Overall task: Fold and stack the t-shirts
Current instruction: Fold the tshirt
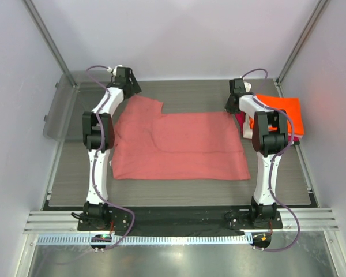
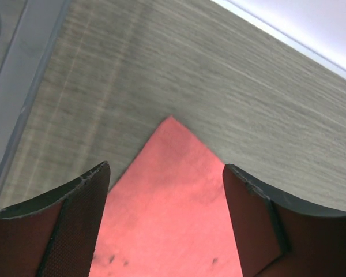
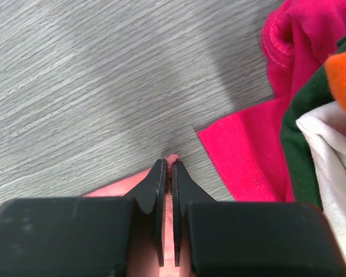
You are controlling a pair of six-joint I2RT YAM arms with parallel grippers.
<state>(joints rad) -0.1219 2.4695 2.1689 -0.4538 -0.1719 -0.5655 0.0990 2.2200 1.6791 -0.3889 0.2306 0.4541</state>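
A salmon-pink shirt [image 1: 179, 147] lies spread flat across the middle of the table [image 1: 196, 95] in the overhead view, its long edges running left to right. The left claw [image 2: 166, 173] hangs over the shirt's upper-left corner. Its wrist view shows the jaws wide open, one dark finger [image 2: 75, 225] on each side of the pointed pink corner, which lies flat on the wood-grain top (whether the fingers touch the cloth cannot be told).

The right claw [image 3: 168, 167] is at the shirt's upper-right corner. Its wrist view shows the jaws closed almost together, with a thin strip of the pink cloth pinched between them.

Just right of that corner, at the right side of the overhead view, sits a pile of other shirts. An orange shirt [image 1: 282, 112] is on top and a magenta shirt [image 3: 242, 156] is beneath it, its hem lying near the pinched corner but apart from it. In the right wrist view a white shirt [image 3: 334, 161] and a band of dark green cloth [image 3: 300, 127] show at the pile's edge.

A clear grey tray [image 1: 60, 109] stands at the upper left of the overhead view, at the table's left edge.
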